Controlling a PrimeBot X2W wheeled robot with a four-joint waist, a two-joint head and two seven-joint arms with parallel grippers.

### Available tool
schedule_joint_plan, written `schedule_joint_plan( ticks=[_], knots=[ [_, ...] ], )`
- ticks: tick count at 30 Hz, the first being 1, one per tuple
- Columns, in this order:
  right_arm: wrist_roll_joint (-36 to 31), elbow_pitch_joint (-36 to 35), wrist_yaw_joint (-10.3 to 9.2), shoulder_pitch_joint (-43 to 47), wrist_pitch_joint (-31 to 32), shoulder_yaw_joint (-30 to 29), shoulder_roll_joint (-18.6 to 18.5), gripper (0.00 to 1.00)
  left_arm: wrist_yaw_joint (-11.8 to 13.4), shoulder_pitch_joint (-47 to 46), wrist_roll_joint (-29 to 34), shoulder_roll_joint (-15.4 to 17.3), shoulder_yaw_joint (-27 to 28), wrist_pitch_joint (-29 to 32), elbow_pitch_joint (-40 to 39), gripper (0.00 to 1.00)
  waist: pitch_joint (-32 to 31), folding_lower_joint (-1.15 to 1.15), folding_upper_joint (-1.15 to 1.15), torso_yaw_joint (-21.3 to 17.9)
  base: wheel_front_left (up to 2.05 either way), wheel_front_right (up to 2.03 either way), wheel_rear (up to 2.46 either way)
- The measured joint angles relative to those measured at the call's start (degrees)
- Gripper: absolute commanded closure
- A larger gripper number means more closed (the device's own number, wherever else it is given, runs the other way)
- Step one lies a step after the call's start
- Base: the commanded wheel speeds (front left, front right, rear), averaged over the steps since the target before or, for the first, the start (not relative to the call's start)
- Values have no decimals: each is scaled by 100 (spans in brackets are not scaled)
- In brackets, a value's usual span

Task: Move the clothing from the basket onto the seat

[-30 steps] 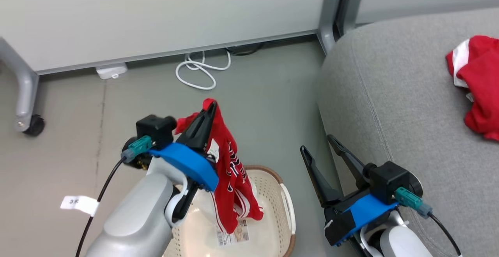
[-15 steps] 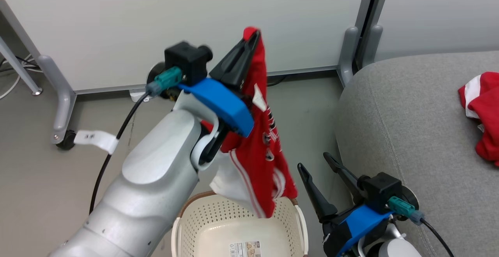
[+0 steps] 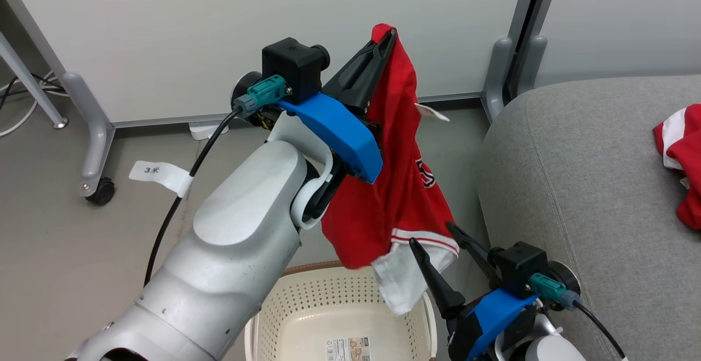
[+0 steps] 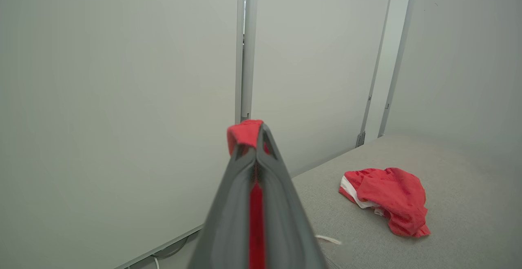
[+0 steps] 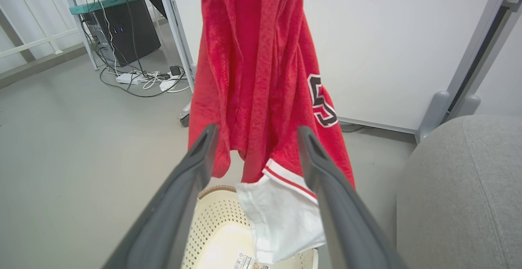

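A: L gripper [image 3: 390,35]?
B: Clenched on the jersey [image 3: 402,185] at its top fold; red cloth pokes past the tips in the left wrist view. L arm raised, forearm angled up toward the wall, fingers pointing up and to the right.
A: R gripper [image 3: 431,233]?
B: Low, fingers spread, nothing in them. Jersey hem hangs by the tips; contact unclear.
A: Any writing?
B: Black numeral on jersey, looks like a 5, partly folded. Cable tag [image 3: 159,173] reads "3" plus an unclear char. Sticker [image 3: 348,347] in basket [image 3: 328,301]: too small to read.
A: Clothing vs. tools?
B: Jersey dangles over basket. Second red garment [image 3: 682,153] lies on the seat [image 3: 575,185], well right of both grippers.
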Motion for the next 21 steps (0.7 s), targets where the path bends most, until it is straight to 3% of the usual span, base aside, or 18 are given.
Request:
schedule_joint_plan(
  ticks=[21],
  knots=[
    [215,1439,0,-1227,-131,246,1,0,52,-147,-442,-41,-626,-126,-14,100,25,0,0,-45,0,0,0]
  ],
)
